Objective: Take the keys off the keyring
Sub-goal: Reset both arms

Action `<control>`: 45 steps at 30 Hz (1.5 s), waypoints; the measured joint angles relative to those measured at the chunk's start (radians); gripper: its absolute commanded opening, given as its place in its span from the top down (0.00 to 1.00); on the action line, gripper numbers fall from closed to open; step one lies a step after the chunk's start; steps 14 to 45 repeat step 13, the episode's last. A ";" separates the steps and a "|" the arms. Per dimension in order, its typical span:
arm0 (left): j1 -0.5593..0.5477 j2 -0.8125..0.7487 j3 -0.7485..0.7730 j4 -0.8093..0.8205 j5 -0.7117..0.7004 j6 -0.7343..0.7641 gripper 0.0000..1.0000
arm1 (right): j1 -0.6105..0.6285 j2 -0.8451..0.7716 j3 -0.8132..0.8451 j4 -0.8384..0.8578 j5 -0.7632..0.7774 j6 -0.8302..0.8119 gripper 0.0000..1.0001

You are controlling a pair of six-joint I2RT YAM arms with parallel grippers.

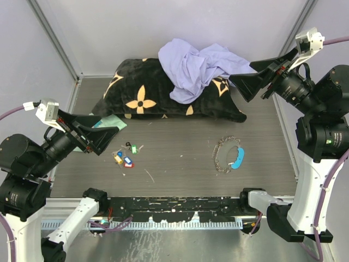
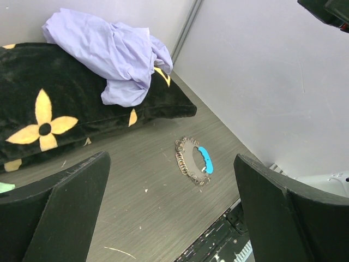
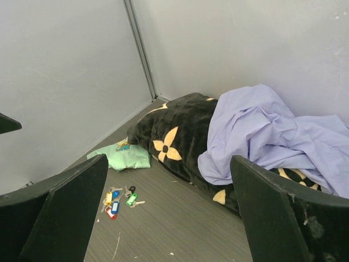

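Likely a robot lab cell: grey panel walls (image 1: 163, 27), aluminium posts (image 1: 55, 38), bench-mounted arms (image 1: 27, 158).

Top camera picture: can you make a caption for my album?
Tagged keys lie apart from the chain keyring; left pincer and right pincer hang open.

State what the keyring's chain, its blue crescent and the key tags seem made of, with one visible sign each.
Keyring chain: apparently bare metal; silvery, glinting links. Blue crescent: probably plastic; flat, smooth, evenly bright colour. Key tags: likely plastic; solid green, blue, yellow, red blocks, though too small to be sure.
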 measured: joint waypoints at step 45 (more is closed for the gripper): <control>0.000 0.000 0.000 0.000 0.000 0.000 0.02 | -0.005 -0.008 0.000 -0.027 0.043 -0.040 0.00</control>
